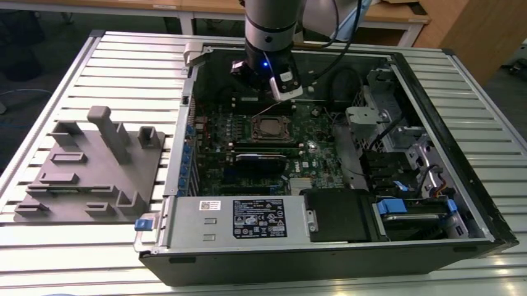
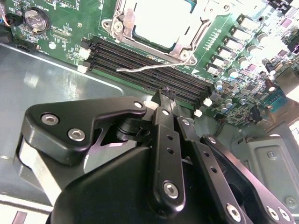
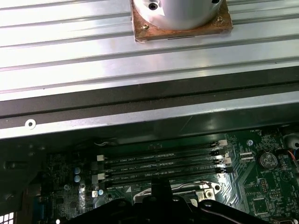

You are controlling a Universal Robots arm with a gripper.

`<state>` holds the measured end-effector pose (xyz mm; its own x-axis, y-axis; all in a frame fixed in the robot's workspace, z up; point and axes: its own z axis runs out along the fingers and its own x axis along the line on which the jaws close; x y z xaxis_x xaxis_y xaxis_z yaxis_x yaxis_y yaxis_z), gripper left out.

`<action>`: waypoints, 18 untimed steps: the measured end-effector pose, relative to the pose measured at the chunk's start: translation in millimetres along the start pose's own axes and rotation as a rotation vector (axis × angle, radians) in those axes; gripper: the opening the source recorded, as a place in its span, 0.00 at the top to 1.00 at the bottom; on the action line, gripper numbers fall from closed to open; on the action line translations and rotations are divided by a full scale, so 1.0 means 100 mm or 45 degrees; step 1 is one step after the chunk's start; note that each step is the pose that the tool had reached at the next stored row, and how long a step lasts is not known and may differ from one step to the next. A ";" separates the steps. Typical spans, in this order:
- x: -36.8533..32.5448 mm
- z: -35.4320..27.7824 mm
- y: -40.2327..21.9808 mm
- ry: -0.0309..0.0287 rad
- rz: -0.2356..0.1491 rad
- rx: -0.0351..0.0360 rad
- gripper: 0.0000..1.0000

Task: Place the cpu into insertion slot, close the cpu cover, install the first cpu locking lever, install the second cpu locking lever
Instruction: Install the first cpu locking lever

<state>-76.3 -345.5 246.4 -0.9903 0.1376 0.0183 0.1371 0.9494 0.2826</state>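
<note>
The cpu point(image 2: 161, 18) lies flat in the insertion slot point(image 1: 272, 128) on the green motherboard, its pale metal top showing. Around it, the cpu cover point(image 2: 175, 50) seems to lie down as a metal frame. One thin wire locking lever point(image 2: 149, 68) sticks out free over the memory slots, unlatched. My gripper point(image 2: 166, 95) hovers just above those slots, a short way from the socket and close to the lever's end. Its fingers are shut with nothing between them. In the first wrist view the gripper point(image 3: 161, 186) shows at the memory slots' edge.
The open computer case point(image 1: 461, 142) lies on a slatted metal table point(image 1: 123, 68). Inside it are memory slots point(image 2: 140, 60), a black card point(image 1: 261, 158), a power supply point(image 1: 239, 219) and drive cages point(image 1: 387, 123). A grey fixture block point(image 1: 91, 166) stands at the exterior view's left.
</note>
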 end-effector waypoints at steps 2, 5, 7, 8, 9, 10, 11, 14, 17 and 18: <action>0.001 0.000 -0.002 -0.0022 0.000 0.0157 0.90; 0.001 0.003 -0.002 -0.0059 0.000 0.0420 0.90; 0.001 0.004 -0.003 -0.0066 -0.001 0.0473 0.90; 0.000 0.004 -0.003 -0.0070 -0.001 0.0488 0.90; 0.001 0.005 -0.003 -0.0073 -0.001 0.0510 0.90; 0.000 0.007 -0.003 -0.0076 -0.001 0.0532 0.90; 0.001 0.010 -0.004 -0.0078 -0.001 0.0557 0.90; 0.001 0.017 -0.007 -0.0085 -0.001 0.0621 0.90; 0.001 0.019 -0.007 -0.0088 -0.001 0.0630 0.90; 0.000 0.020 -0.007 -0.0089 -0.001 0.0638 0.90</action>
<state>-76.4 -345.6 244.2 -0.9903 0.1387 0.0114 0.1375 0.9624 0.2342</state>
